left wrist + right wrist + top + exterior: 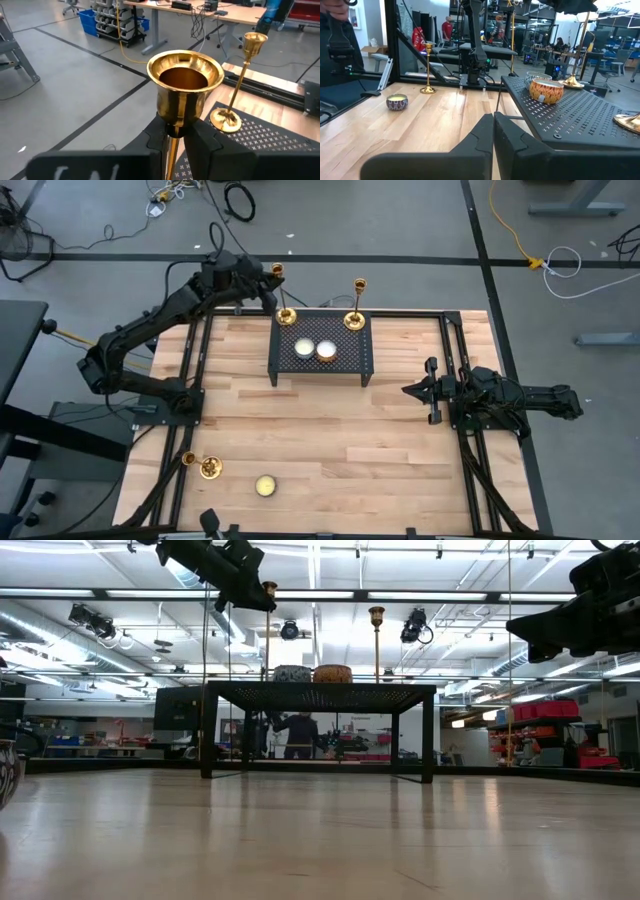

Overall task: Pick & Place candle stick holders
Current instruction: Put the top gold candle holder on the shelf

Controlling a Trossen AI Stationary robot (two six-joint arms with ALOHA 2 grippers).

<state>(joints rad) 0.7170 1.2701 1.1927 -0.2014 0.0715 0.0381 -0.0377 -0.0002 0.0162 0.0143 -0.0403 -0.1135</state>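
Fingers [200, 145] of the left gripper [175, 142] are pinching the thin stem of a shiny brass candlestick [184, 92] just below its cup; right gripper [493, 131] is resting fully closed, holding nothing.

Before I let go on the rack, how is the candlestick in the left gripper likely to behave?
Probably top-heavy and tippy: the held candlestick has a thin tall stem over a small round base, like the second candlestick upright on the rack. Its polished brass likely slips between the left gripper fingers. The mesh top may let the base rock.
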